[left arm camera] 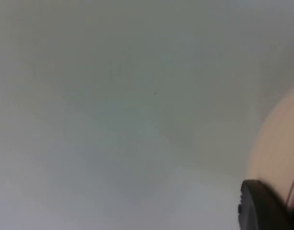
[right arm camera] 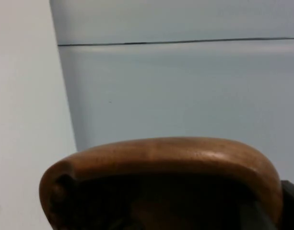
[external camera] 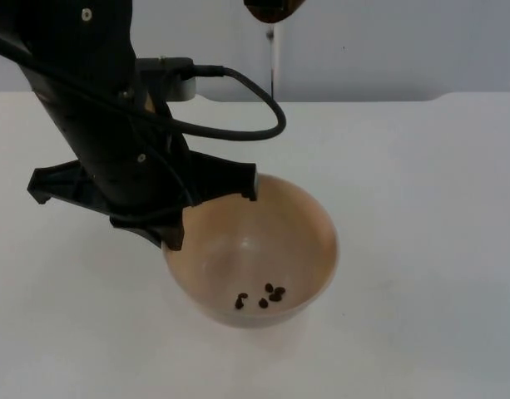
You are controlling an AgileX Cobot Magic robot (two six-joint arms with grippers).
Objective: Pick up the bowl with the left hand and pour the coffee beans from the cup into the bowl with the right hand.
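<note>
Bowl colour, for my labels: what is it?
The bowl is a pale, light tan wood; the top view shows it best.

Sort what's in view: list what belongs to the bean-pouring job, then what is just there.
Part of the job:
- bowl, held at its rim by the left hand
- coffee beans, a few lying in the bowl's bottom
- wooden cup, raised above the table at the right hand

Just there:
- white table
- grey partition wall
</note>
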